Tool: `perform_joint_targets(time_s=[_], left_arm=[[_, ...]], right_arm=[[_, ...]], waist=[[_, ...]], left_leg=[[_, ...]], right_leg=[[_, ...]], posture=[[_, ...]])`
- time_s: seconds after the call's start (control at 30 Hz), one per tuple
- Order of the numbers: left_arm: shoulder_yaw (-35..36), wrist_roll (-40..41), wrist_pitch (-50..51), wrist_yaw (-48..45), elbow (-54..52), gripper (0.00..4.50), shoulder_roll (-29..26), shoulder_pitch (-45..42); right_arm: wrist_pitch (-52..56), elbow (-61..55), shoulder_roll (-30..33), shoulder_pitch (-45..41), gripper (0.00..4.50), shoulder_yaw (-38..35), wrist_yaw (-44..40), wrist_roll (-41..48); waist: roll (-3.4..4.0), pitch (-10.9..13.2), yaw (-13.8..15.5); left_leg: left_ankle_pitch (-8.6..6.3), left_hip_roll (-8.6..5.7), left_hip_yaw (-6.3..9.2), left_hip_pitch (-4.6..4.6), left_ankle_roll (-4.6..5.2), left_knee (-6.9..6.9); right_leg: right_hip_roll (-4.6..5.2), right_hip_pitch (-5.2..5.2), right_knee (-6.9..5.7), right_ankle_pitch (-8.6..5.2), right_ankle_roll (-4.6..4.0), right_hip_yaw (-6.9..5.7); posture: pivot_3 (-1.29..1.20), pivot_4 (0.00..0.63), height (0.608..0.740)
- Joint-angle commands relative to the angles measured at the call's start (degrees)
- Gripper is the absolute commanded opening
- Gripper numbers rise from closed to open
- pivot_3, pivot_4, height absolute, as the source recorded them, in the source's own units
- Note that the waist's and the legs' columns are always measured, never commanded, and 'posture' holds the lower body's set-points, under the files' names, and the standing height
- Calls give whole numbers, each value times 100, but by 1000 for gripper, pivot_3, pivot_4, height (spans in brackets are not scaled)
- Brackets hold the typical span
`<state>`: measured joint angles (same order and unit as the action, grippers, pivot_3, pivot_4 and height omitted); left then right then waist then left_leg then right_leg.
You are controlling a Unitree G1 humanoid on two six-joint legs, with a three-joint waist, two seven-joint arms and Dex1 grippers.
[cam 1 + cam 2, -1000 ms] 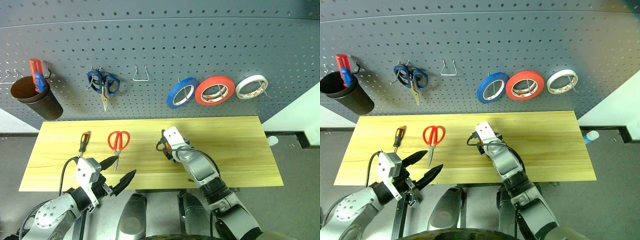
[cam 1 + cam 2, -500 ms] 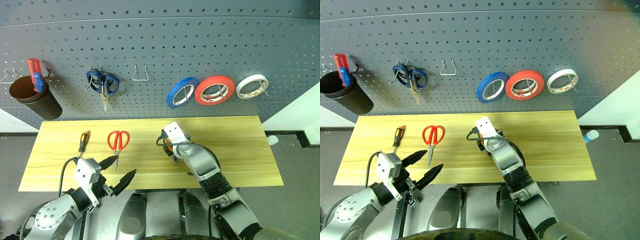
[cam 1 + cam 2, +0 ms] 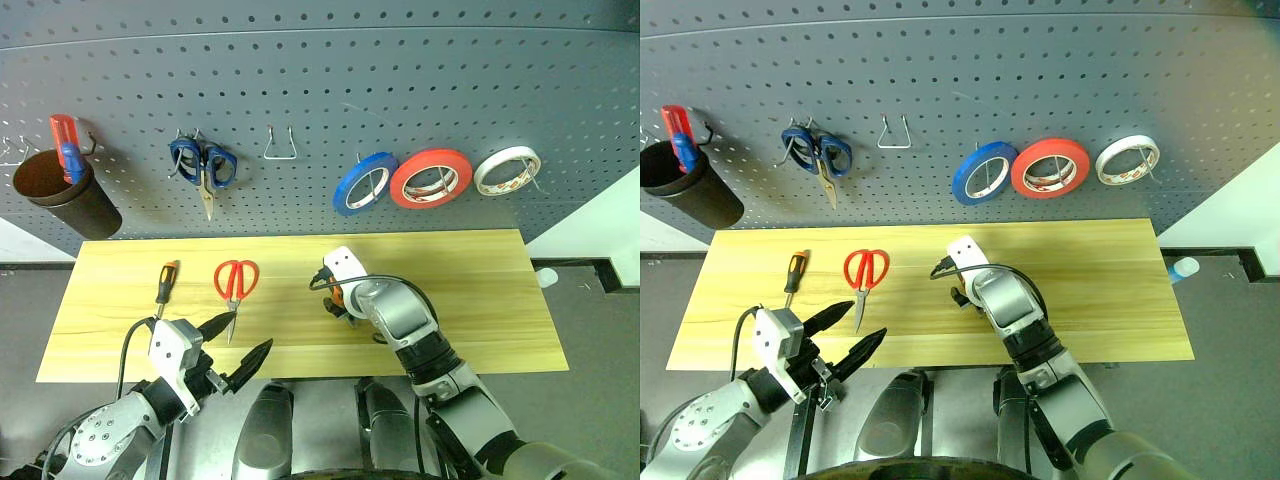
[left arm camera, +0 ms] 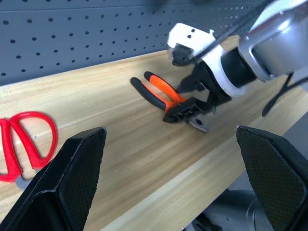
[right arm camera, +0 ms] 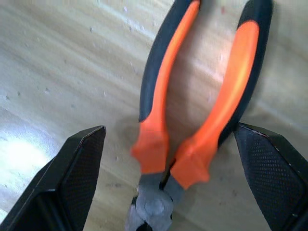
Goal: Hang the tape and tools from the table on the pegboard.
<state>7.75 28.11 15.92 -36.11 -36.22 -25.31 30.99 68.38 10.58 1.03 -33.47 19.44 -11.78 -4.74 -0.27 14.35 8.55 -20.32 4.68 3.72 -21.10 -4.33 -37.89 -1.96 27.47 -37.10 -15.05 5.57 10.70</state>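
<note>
Orange-and-black rubber-handled pliers (image 5: 192,110) with grey steel jaws, flat on the light yellowish plank tabletop (image 3: 480,290), handles splayed. Straddled by the right end effector (image 4: 192,103), fingers spread wide, tilted steeply downward, gripping nothing. Left end effector (image 3: 235,345) likewise open, hovering near the tabletop's front edge beside red-handled scissors (image 3: 236,282).

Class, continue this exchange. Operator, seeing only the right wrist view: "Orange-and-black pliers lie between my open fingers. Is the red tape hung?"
Observer: Yes. The wide red ring of tape hangs on the dark grey pegboard, between a blue roll and a white roll.
Operator: What else lies on the table?
Observer: Red-handled steel scissors lie on the light wooden table, toward your left.
Operator: And the left gripper?
Observer: Open, holding nothing, at the table's near edge.
</note>
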Motion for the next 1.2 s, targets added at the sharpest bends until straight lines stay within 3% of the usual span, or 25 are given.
perform_joint_targets(time_s=[0.03,0.4,0.5,0.63,0.9,1.2], left_arm=[[-16,-4,-126,37,-240,4500,35,107],[-30,-29,-112,111,-298,4500,75,115],[-44,-30,-107,142,-297,4500,70,96],[-32,-26,-116,152,-276,4500,63,72],[-2,9,-140,142,-260,4500,74,9],[111,159,-414,11,-152,4500,163,-32]], right_arm=[[-27,179,-106,-191,4386,24,-70,77],[-190,531,-103,-398,4386,20,-125,110],[-221,549,-91,-406,3821,22,-135,106],[-285,589,-94,-419,2685,29,-139,96],[-347,465,-78,-404,2685,66,-208,100],[649,-1723,410,-43,2685,138,-656,462]], waist=[[0,16,0],[0,30,-2],[1,30,-3],[0,31,-2],[0,31,-1],[0,35,20]], left_leg=[[0,0,0,-1,1,0],[-3,0,0,-9,6,-1],[-5,0,0,-9,10,-1],[-5,0,1,-9,9,-1],[-1,0,1,-9,3,-2],[2,0,3,-26,-4,-3]], right_leg=[[0,0,0,0,0,0],[0,6,0,1,1,-1],[0,6,0,1,1,-1],[0,7,0,1,1,-2],[0,7,0,3,3,-2],[1,21,0,11,17,-5]], posture=[[427,270,727],[430,271,727],[430,271,727],[434,267,727],[437,263,727],[432,253,727]])
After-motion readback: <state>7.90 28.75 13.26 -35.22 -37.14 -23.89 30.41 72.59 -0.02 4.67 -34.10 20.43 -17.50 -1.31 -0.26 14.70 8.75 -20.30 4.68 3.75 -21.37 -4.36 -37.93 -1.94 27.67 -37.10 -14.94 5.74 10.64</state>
